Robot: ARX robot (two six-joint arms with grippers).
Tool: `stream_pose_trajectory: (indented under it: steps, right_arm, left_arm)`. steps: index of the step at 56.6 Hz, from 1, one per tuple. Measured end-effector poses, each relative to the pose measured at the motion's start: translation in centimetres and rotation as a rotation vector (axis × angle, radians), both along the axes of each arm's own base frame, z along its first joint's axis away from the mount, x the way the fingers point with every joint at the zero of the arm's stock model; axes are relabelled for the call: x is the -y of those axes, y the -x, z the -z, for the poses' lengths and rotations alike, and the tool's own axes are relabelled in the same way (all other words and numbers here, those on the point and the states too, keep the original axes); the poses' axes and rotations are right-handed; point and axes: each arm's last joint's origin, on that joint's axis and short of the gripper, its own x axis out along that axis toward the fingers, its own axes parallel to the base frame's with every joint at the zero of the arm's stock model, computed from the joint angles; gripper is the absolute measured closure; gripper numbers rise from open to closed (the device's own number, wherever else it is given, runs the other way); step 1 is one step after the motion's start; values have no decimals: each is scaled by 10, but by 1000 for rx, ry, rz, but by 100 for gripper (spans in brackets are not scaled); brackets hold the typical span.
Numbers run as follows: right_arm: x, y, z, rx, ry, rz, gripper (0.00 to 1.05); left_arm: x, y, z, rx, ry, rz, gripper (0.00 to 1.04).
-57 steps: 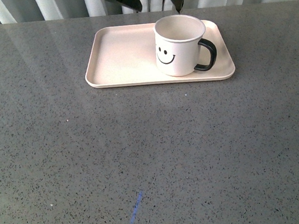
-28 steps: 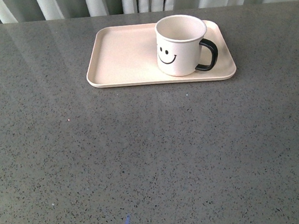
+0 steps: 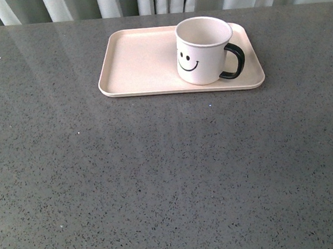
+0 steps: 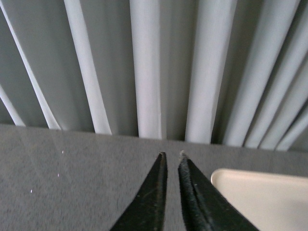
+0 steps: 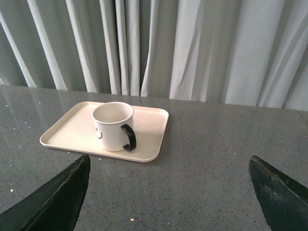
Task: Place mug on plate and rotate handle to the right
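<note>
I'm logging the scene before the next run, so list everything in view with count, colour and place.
white cylindrical mug with a smiley face: one, white, upright on the right part of the plate.
glossy black loop handle: one, black, on the mug's side, pointing right in the front view.
flat pale pink rectangular plate: one, pink, at the far middle of the table.
speckled grey stone-look table: one, grey, fills the foreground.
pleated curtains: one backdrop, whitish grey, behind the table's far edge.
left gripper: one, black fingers closed but for a slit, empty, above the table beside a plate corner.
right gripper: one, black fingers wide open, empty, back from the plate.
</note>
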Motion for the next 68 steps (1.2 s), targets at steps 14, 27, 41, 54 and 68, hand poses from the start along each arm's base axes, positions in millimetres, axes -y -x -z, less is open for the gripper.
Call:
stream_pose_trajectory:
  steps: [14,27,41,54,68]
  right_arm:
    - [0,0,0,0,0,0,9]
    - [0,0,0,0,0,0,9]
    - [0,0,0,0,0,0,9]
    - [0,0,0,0,0,1,9]
    - [0,0,0,0,0,0,9]
  left_arm:
    - [-25,54,15,-14,-6,19,103]
    - [-44,94,25,-21,-7,8,103]
    - [-53,124,30,-19,-7,13,103]
    - [-66,146,42,-32,-7,12,103]
    - [-67,169,40,-23,-6,11,103]
